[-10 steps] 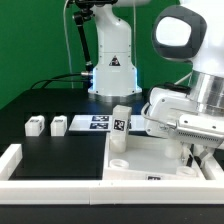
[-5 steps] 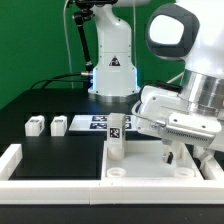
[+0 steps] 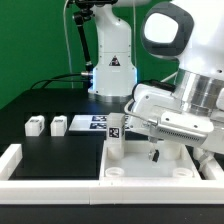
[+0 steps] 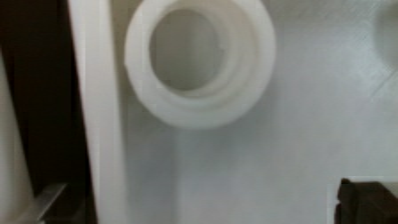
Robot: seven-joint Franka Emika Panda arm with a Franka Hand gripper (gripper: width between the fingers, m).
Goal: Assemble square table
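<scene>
The white square tabletop lies ribs up at the front of the exterior view's right. One white tagged leg stands upright at its far left corner. Two more legs lie on the black table at the left. My gripper hangs low astride the slab's right edge. In the wrist view the gripper is open and empty, with dark fingertips wide apart, one over the slab and one outside its edge, and a round corner socket ahead of it.
The marker board lies behind the slab, in front of the robot base. A low white border wall runs along the front and left. An empty round socket shows at the slab's front left corner.
The arm has swung toward the exterior view's left, and the gripper has moved nearer the standing leg. The slab and its standing leg have shifted a little to the left.
</scene>
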